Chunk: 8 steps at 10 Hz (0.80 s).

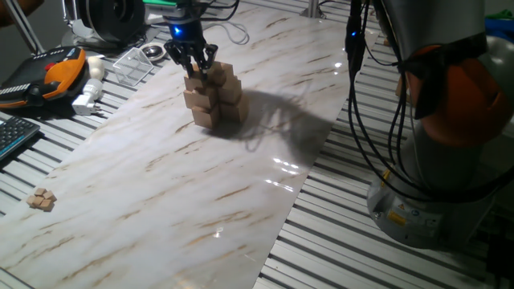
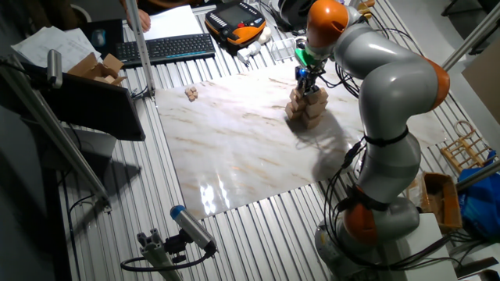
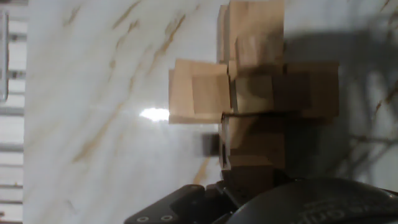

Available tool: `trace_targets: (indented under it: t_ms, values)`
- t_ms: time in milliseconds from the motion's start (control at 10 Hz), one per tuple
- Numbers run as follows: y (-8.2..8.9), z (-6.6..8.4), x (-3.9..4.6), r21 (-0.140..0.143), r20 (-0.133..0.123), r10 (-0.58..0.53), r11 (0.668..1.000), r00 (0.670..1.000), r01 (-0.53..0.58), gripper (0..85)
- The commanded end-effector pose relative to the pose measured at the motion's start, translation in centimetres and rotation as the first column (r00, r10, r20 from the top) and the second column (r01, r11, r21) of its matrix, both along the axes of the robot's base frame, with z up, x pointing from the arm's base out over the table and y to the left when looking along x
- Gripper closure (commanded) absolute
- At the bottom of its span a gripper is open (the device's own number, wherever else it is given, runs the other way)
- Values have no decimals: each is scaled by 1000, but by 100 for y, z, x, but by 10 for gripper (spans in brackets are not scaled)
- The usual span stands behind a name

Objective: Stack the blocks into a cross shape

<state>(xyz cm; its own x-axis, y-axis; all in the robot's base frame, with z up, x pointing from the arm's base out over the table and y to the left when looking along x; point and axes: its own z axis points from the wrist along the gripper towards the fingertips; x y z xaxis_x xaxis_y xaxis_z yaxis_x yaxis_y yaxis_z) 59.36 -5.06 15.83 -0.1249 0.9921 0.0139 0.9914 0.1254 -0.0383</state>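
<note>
No readable text from where I sit.

I can see a yellow sticker (image 1: 399,217) on the robot base (image 1: 418,210) in one fixed view, but its print is too small to make out. The keyboard (image 2: 168,48) and the orange-trimmed handheld pendant (image 2: 237,20) in the other fixed view show keys and a screen, nothing legible.

end effector (image 1: 193,66) fingertips behind cross shape (image 1: 215,98)
</note>
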Motion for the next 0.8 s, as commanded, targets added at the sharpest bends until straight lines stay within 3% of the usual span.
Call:
trace_targets:
  t_ms: [0,700]
  values:
    - [-14,-5,-3,0,2,3,1000,1000,-3,850]
    - [-97,-66,-23,34,-11,26,999,1000,-26,850]
